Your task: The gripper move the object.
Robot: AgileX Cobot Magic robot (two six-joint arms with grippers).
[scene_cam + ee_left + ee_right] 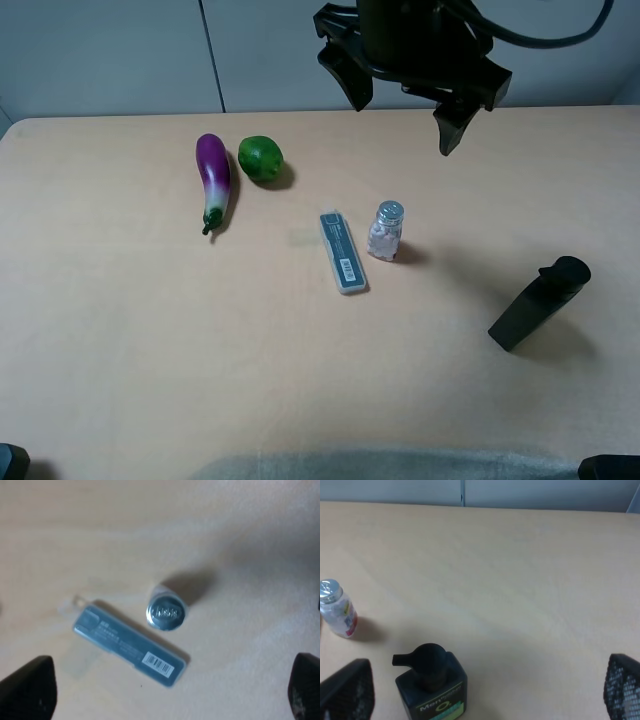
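Note:
The object, a small clear plastic bottle with a silver foil cap and a red-pink label, stands upright near the middle of the table. My left gripper hangs high above and behind it, open and empty. In the left wrist view the gripper looks straight down on the bottle's cap, with its dark fingers wide apart. My right gripper is open and empty. It sees the bottle from the side, well off and to one side.
A flat grey case lies just left of the bottle, also in the left wrist view. A black pump bottle stands at the right, close before the right gripper. An eggplant and a lime lie at the back left.

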